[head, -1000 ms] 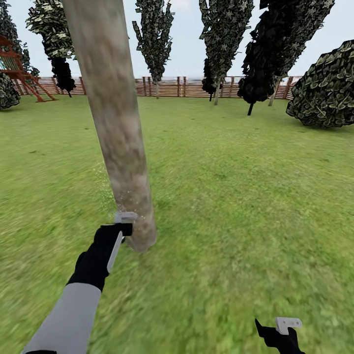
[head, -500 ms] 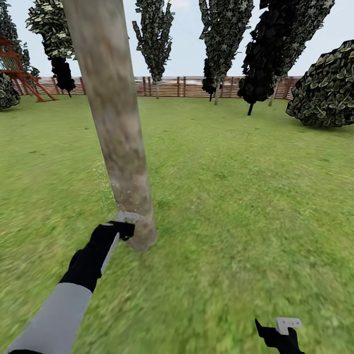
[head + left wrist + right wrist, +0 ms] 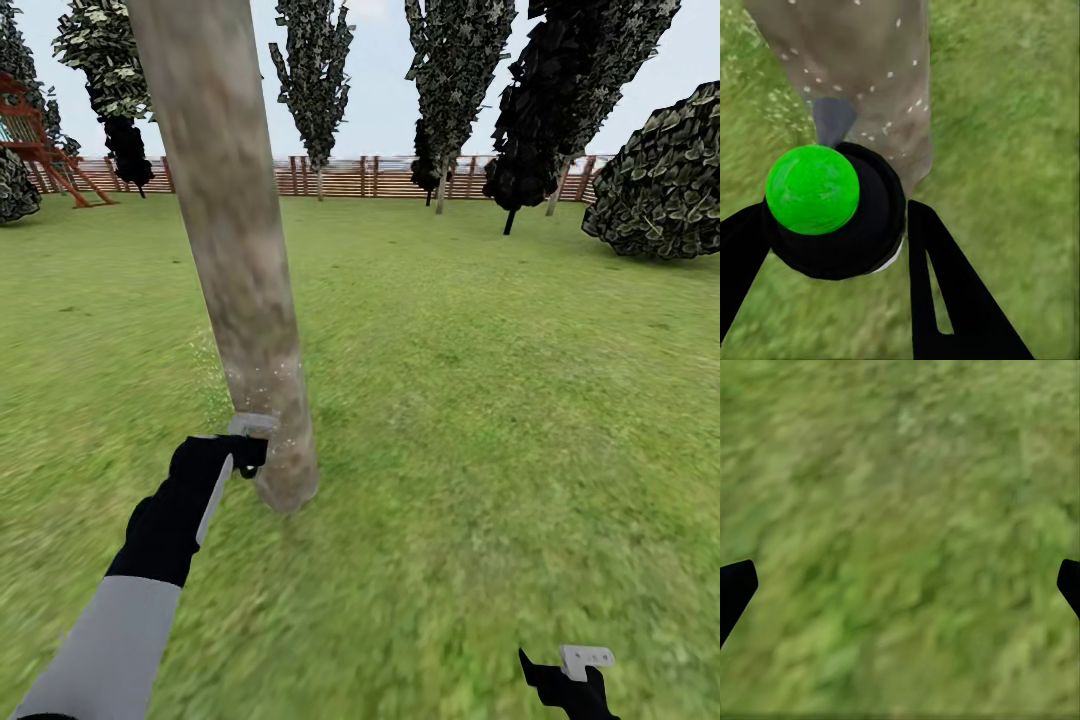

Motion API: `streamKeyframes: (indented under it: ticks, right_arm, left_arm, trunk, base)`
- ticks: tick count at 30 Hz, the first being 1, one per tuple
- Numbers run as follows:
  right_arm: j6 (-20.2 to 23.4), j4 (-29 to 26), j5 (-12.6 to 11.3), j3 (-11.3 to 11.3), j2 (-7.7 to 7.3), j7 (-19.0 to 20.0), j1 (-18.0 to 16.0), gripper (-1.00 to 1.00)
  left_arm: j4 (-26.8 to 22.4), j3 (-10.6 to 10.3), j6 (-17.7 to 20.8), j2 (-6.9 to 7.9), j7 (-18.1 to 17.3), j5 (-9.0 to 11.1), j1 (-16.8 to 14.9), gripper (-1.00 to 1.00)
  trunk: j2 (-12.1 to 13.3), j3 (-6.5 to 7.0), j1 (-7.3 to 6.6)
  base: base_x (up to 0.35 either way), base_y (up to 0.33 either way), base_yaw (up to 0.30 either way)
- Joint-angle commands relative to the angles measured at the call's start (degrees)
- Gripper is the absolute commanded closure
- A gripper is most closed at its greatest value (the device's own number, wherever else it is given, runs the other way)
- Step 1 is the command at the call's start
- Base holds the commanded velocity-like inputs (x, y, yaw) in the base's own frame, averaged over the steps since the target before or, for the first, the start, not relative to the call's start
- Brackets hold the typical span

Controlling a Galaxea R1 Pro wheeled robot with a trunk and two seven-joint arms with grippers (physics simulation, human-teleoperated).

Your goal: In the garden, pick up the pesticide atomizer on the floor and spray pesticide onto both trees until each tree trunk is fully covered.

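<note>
Two grippers in frame: left gripper (image 3: pixel 245 452) sits low against the near tree trunk (image 3: pixel 235 250), fingers (image 3: pixel 945 300) closed around the pesticide atomizer (image 3: pixel 832 214), a black body with a bright green round cap, nozzle aimed at the bark. Pesticide (image 3: pixel 250 385) shows as fine white specks on the lower trunk and drifting just beside it over the grass; the wrist view shows the same specks (image 3: pixel 889 75) scattered across the bark right ahead of the atomizer. Trunk base meets the floor (image 3: pixel 480 420) just beyond the gripper. Right gripper (image 3: pixel 565 675) hangs low at the robot's right, well apart from the trunk, over bare grass (image 3: pixel 900 540); its fingertips sit at opposite edges of its wrist view, spread wide, nothing between them. Background: fence (image 3: pixel 340 176), more trees (image 3: pixel 455 80), large bush (image 3: pixel 665 175), red play frame (image 3: pixel 35 140).
</note>
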Motion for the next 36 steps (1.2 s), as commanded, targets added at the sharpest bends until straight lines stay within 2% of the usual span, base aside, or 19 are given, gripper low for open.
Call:
streamKeyframes:
  ticks: [1,4,5,6,7,10,13,15,16,17,19,20,21,22,25,30,32,34,36]
  right_arm:
    - [0.00,0.00,0.01,0.00,-0.01,0.02,0.00,-1.00]
    - [0.00,0.00,0.01,0.00,-0.01,0.00,0.00,-1.00]
    - [0.00,0.00,0.01,0.00,-0.01,0.00,0.00,-1.00]
    - [0.00,0.00,0.01,0.00,-0.01,0.00,0.00,-1.00]
    - [0.00,0.00,0.01,0.00,0.00,0.00,0.00,-1.00]
    - [0.00,0.00,0.01,0.00,-0.01,0.00,0.00,-1.00]
    - [0.00,0.00,0.00,0.00,0.00,0.00,0.00,-1.00]
    - [0.00,0.00,0.01,0.00,0.02,0.00,0.00,-1.00]
    - [0.00,0.00,0.01,0.00,0.04,0.00,0.00,-1.00]
    - [0.00,0.00,0.01,0.00,0.04,0.00,0.00,-1.00]
    - [0.00,0.00,0.01,0.00,0.02,0.00,0.00,-1.00]
    - [0.00,0.00,0.01,0.00,0.02,0.00,0.00,-1.00]
    - [0.00,0.00,0.01,0.00,0.05,0.00,0.00,-1.00]
    - [0.00,0.00,0.01,0.00,0.06,0.00,0.00,-1.00]
    - [0.00,0.06,0.01,0.00,0.07,0.00,0.00,-1.00]
    - [0.00,0.09,0.01,0.00,0.07,0.00,0.00,-1.00]
    - [0.00,0.07,0.01,0.00,0.07,0.00,0.00,-1.00]
    - [0.00,0.08,0.01,0.00,0.07,0.00,0.00,-1.00]
    - [0.00,0.09,0.01,0.00,0.07,0.00,0.00,-1.00]
  left_arm:
    - [-4.74,-0.44,3.46,-0.75,0.01,-0.66,0.00,1.00]
    - [-6.63,1.01,4.51,-0.17,-0.06,-0.62,-0.02,1.00]
    - [-6.82,1.86,4.60,-0.04,-0.08,-0.62,-0.01,1.00]
    - [-6.99,3.81,4.68,0.60,-0.15,-0.60,0.00,1.00]
    - [-7.22,4.47,4.75,1.03,-0.16,-0.42,0.00,1.00]
    - [-9.21,3.92,4.85,0.16,-0.16,-0.37,0.00,1.00]
    - [-10.64,1.50,4.88,-1.44,-0.10,-0.51,-0.08,1.00]
    - [-11.08,1.16,4.88,-2.45,-0.08,-0.67,-1.04,1.00]
    - [-11.22,1.23,4.94,-2.47,-0.07,-0.63,-1.50,1.00]
    - [-11.31,1.71,4.96,-2.19,-0.07,-0.58,-1.74,1.00]
    - [-11.35,4.60,4.96,-1.73,-0.13,-0.55,-2.15,1.00]
    - [-11.34,6.33,4.96,-1.05,-0.18,-0.51,-2.36,1.00]
    - [-11.37,7.38,4.97,0.26,-0.22,-0.42,-2.49,1.00]
    - [-11.37,7.65,4.97,1.07,-0.24,-0.39,-2.52,1.00]
    - [-11.35,7.89,4.99,2.13,-0.25,-0.38,-2.48,1.00]
    - [-11.15,6.79,4.97,1.48,-0.25,-0.38,-2.08,1.00]
    - [-10.81,5.33,4.89,1.74,-0.25,-0.42,-1.77,1.00]
    - [-10.44,5.02,4.55,2.06,-0.29,-0.38,-1.46,1.00]
    - [-7.29,5.03,3.79,2.22,-0.27,-0.43,1.50,1.00]
  trunk:
    - [0.00,0.00,0.00]
    - [0.00,0.00,0.00]
    - [0.00,0.00,0.00]
    - [0.00,0.00,0.00]
    - [0.00,0.00,0.00]
    - [0.00,0.00,0.00]
    - [0.00,0.00,0.00]
    - [0.00,0.00,0.00]
    - [0.00,0.00,0.00]
    - [0.00,0.00,0.00]
    - [0.00,0.00,0.00]
    - [0.00,0.00,0.00]
    - [0.00,0.00,0.00]
    - [0.00,0.00,0.00]
    - [0.00,0.00,0.00]
    - [0.00,0.00,0.00]
    - [0.00,0.00,0.00]
    - [0.00,0.00,0.00]
    - [0.00,0.00,0.00]
  base:
    - [0.000,0.000,0.000]
    - [0.000,0.000,0.000]
    - [0.000,0.000,0.000]
    - [0.000,0.000,0.000]
    - [0.000,0.000,0.000]
    - [0.000,0.000,0.000]
    - [0.000,0.000,0.000]
    - [0.000,0.000,0.000]
    - [0.000,0.000,0.000]
    - [0.000,0.000,0.000]
    - [0.000,0.000,0.000]
    - [0.000,0.000,0.000]
    - [0.000,0.000,0.000]
    - [0.000,0.000,0.000]
    - [0.000,0.000,0.000]
    - [0.000,0.000,0.000]
    - [0.000,0.000,0.000]
    - [0.000,0.000,0.000]
    - [0.000,0.000,0.000]
